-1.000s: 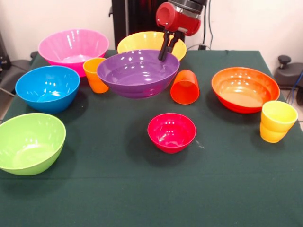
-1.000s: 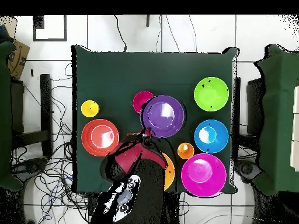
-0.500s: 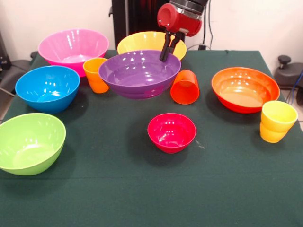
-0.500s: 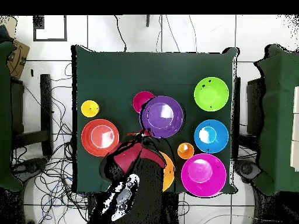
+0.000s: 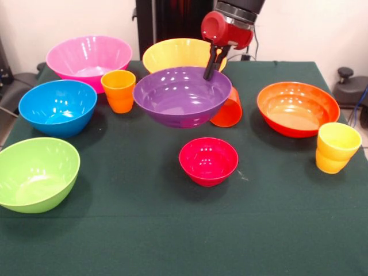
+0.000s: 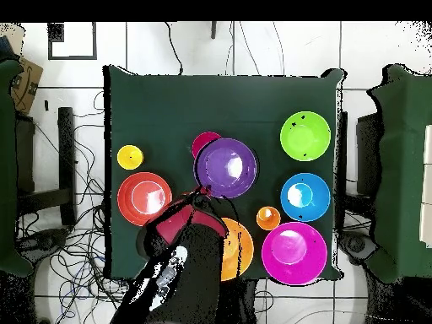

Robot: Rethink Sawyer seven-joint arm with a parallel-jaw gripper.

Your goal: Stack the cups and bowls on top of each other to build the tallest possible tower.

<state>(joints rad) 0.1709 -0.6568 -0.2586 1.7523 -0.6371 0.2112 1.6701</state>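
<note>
My gripper (image 5: pixel 209 73) (image 6: pixel 202 192) is shut on the far rim of the wide purple bowl (image 5: pixel 181 98) (image 6: pixel 226 167) and holds it level above the table. Behind this bowl's right side lies the red-orange cup (image 5: pixel 231 112), tipped over and half hidden. The small magenta-red bowl (image 5: pixel 208 161) (image 6: pixel 201 141) sits in front of the purple bowl, partly under it in the overhead view. The orange ribbed cup (image 5: pixel 119 90) (image 6: pixel 268 218) stands to its left. No bowl or cup rests on another, so no tower shows.
Around the cloth stand the pink bowl (image 5: pixel 89 54), yellow bowl (image 5: pixel 172 52), blue bowl (image 5: pixel 57 106), green bowl (image 5: pixel 34 172) and orange-red bowl (image 5: pixel 298 108). The yellow cup (image 5: pixel 336 146) stands near the right edge.
The gripper has carried the purple bowl to the right in the front view, away from the orange ribbed cup. The bowl now covers more of the red-orange cup.
</note>
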